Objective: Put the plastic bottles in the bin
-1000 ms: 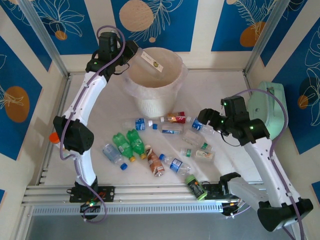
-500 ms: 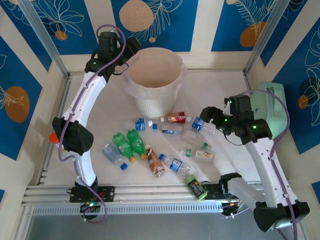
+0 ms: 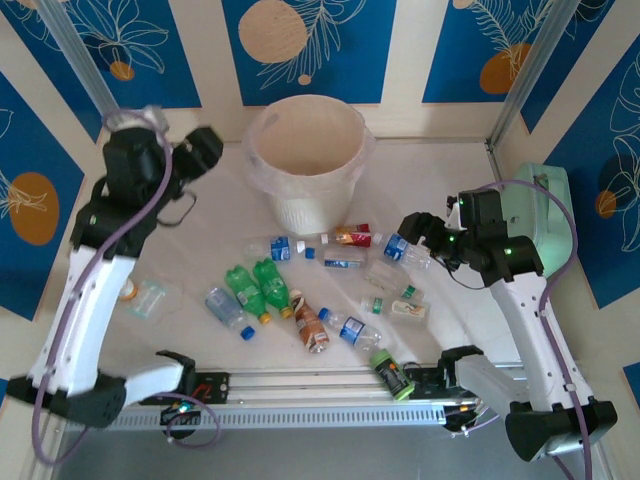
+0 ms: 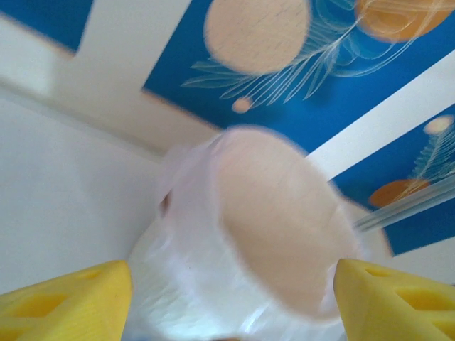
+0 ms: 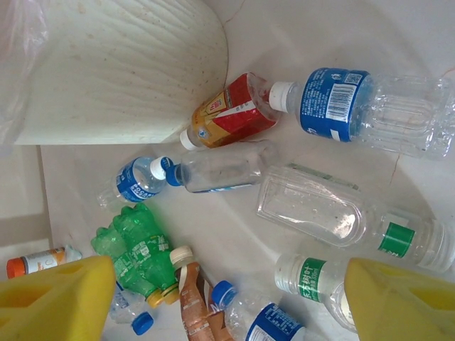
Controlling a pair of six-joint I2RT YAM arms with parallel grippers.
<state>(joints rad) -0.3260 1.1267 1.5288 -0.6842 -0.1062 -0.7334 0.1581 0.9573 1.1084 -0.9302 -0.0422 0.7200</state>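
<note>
Hovering our right jaws wide open and empty over the bottles (image 3: 270, 285) scattered on the tabletop (image 3: 420, 180) before the bin (image 3: 300, 205), left jaws less widely spread and bare near its rim, we judge each bottle light, slick, crushable: take one mid-body, across the label.

Bin (image 3: 308, 190): cream-white plastic, matt, with a ribbed and faintly speckled wall.
Liner bag (image 4: 170, 249): thin translucent film, crinkled, with a slight sheen.
Plastic bottles (image 5: 320, 206): clear, green and brown plastic, glossy, some dented.
Labels (image 5: 330, 103): glossy printed film.
Caps (image 5: 282, 96): smooth plastic.
Surface (image 3: 210, 250): white, matt, smooth.
Fingers (image 5: 53, 298) of the right tool (image 5: 229, 266): yellow, matt, plastic-looking.
Rail (image 3: 300, 385): bare grooved metal, satin finish.
Arm shells (image 3: 85, 300): white plastic, lightly glossy.
</note>
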